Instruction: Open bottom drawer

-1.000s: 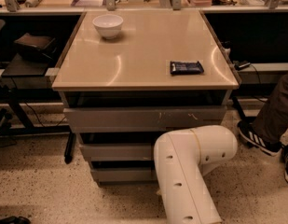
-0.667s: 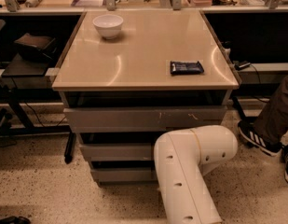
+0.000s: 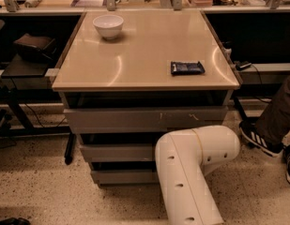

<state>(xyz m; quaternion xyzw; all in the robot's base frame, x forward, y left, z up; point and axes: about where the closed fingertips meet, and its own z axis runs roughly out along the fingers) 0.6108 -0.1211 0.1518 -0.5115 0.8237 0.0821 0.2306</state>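
The cabinet has three grey drawer fronts under a beige top (image 3: 144,55). The bottom drawer (image 3: 123,176) is the lowest and narrowest front, just above the floor; its right part is hidden behind my white arm (image 3: 191,168). The middle front (image 3: 118,152) and the wide top front with pale scratches (image 3: 135,118) sit above it. All three fronts step out slightly with dark gaps above them. My gripper is out of view, hidden behind the arm's elbow at the drawers' right side.
A white bowl (image 3: 108,26) and a dark snack packet (image 3: 187,68) lie on the cabinet top. A person's leg and shoe (image 3: 269,132) stand at the right. Dark shelves and a table leg (image 3: 22,121) are at the left. Speckled floor lies in front.
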